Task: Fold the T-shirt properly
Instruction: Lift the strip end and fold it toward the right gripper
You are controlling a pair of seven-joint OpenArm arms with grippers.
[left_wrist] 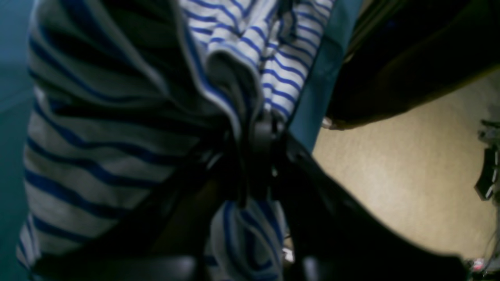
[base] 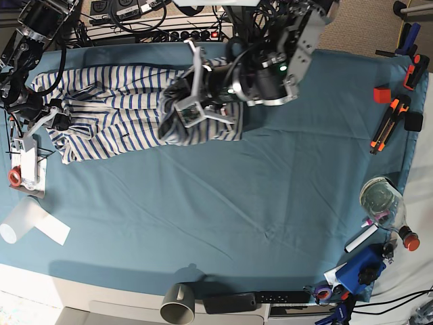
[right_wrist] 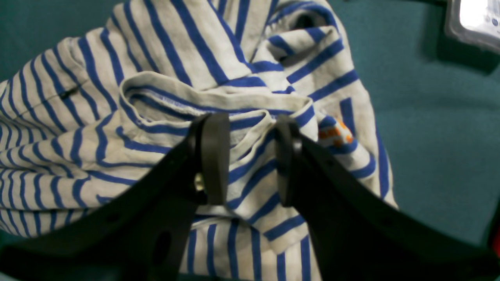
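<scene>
The T-shirt [base: 122, 115], white with blue stripes, lies bunched along the back left of the teal table cloth [base: 237, 203]. My left gripper [base: 188, 105] is shut on a gathered fold of the shirt's right end. In the left wrist view the gripper [left_wrist: 256, 132] pinches striped cloth [left_wrist: 97, 128] that hangs around it. My right gripper [base: 54, 116] is at the shirt's left end. In the right wrist view its jaws [right_wrist: 250, 160] stand apart, with a fold of the shirt [right_wrist: 175, 58] lying well below the fingertips [right_wrist: 213, 156].
Power strips and cables [base: 135, 10] line the back edge. A white paper roll [base: 34, 223] and a red tape roll [base: 15, 177] sit at the left. A grey mug [base: 177, 303] and a remote [base: 270, 298] are at the front. A glass jar [base: 382, 196] and orange tools [base: 392, 122] are at the right.
</scene>
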